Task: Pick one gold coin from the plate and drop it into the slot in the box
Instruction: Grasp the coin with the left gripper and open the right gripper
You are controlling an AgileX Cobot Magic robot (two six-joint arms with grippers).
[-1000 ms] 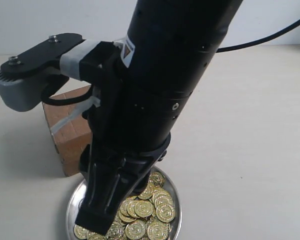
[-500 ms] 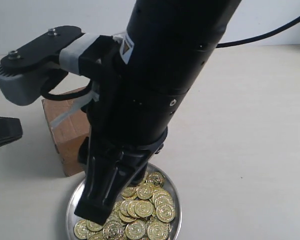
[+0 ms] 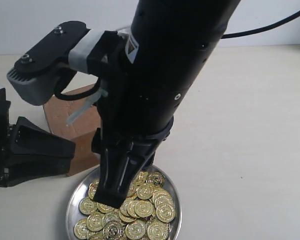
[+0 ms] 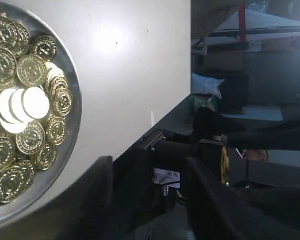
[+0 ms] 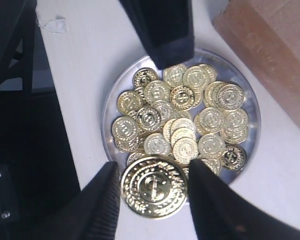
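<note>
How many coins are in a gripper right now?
1: a gold coin held in the right gripper, over the plate. The left gripper is open and looks empty.

Bright glare on coins point(image 4: 20, 107), perhaps slight blur.

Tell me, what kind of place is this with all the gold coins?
Probably a robot test lab: a black robot arm reaches over a plain pale tabletop with a round silver metal plate of gold coins beside a brown cardboard box.
</note>
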